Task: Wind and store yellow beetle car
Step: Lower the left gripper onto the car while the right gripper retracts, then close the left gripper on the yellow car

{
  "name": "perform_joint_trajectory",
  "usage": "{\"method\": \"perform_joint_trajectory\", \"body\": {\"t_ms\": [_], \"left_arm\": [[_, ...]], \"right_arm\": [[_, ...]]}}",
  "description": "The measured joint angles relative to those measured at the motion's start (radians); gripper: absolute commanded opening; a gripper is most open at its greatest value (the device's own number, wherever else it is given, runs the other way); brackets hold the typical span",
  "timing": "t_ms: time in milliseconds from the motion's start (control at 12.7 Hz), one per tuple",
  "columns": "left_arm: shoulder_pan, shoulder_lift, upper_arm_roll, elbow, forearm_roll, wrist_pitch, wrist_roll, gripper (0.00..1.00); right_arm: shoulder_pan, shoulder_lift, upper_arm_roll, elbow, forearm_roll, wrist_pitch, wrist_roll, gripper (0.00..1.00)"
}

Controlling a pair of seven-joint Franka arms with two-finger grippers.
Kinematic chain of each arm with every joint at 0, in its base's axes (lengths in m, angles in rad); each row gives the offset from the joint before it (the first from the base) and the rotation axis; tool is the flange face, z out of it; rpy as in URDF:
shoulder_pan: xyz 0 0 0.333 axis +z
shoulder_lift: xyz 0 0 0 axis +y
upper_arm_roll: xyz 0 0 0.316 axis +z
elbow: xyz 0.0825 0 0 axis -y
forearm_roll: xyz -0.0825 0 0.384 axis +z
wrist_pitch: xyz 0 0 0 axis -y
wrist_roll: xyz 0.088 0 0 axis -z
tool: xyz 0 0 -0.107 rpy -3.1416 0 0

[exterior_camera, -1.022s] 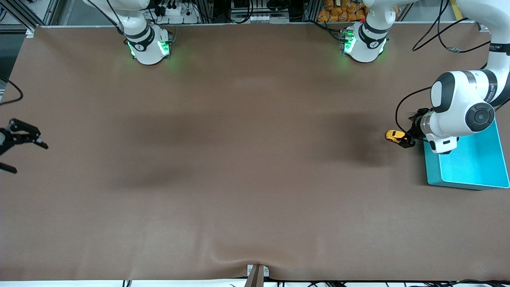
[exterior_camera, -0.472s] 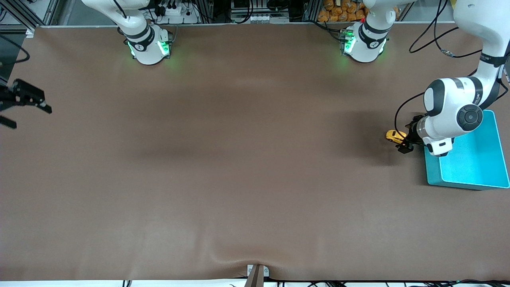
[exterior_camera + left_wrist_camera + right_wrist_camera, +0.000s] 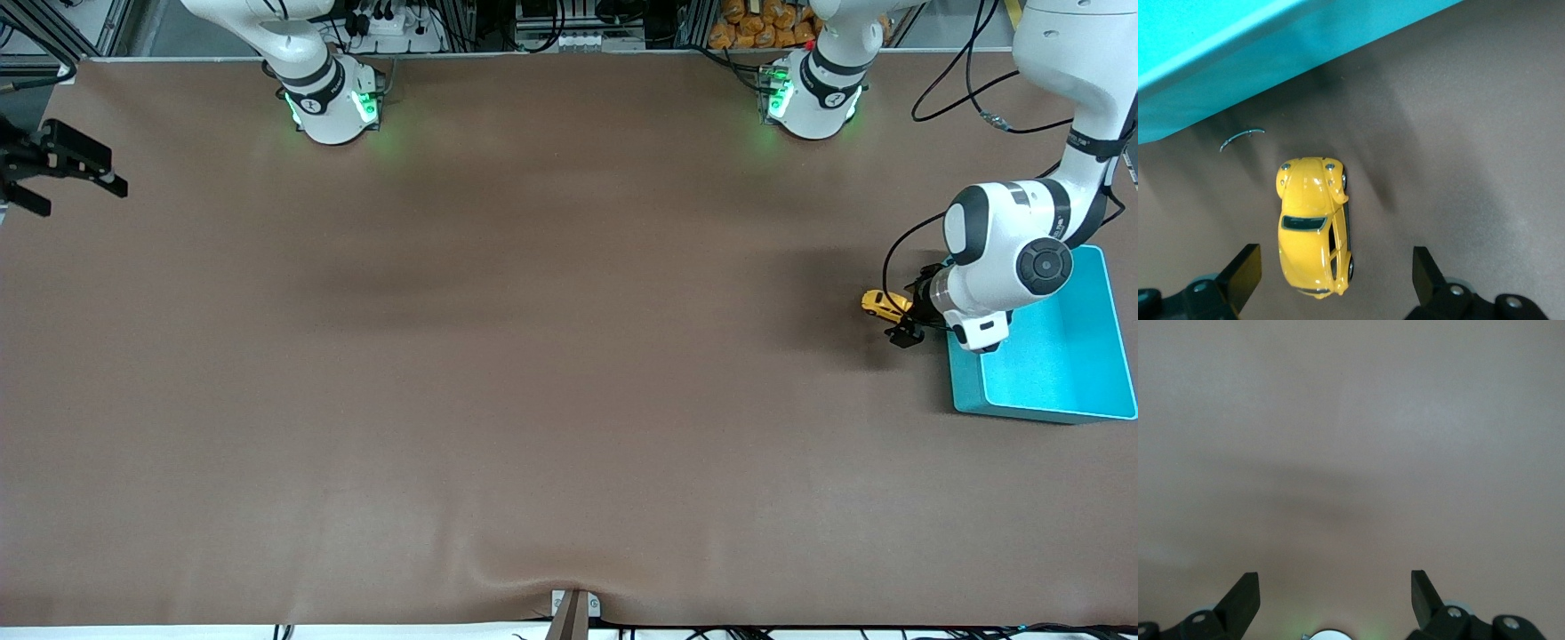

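Left gripper (image 3: 1331, 273) is fully open, empty, low over the yellow beetle car (image 3: 1313, 225), fingers clear of both flanks. Car rests on the desk (image 3: 533, 373) just beside the teal bin (image 3: 1067, 391). Right gripper (image 3: 53, 182) waits open, empty, at the right arm's desk end.

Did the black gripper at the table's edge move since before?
Yes. The right gripper has moved away from the front camera along the brown table edge, toward the right arm's white base.

arms: glossy white, black joints | bases: green lights | cables: black
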Motion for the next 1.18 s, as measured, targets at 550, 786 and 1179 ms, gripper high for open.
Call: {"method": "perform_joint_trajectory", "body": {"t_ms": [550, 786, 1179], "left_arm": [[0.005, 0.012, 0.0, -0.046, 0.019, 0.07, -0.064, 1.0], [0.014, 0.013, 0.001, -0.057, 0.045, 0.071, -0.077, 0.7], [0.028, 0.015, 0.0, -0.062, 0.045, 0.074, -0.125, 0.06]], "right_arm": [[0.023, -0.048, -0.001, -0.053, -0.05, -0.004, 0.064, 1.0], [0.025, -0.046, -0.001, -0.048, -0.052, -0.005, 0.064, 1.0], [0.064, -0.015, -0.043, -0.019, -0.053, -0.01, 0.064, 1.0]]}}
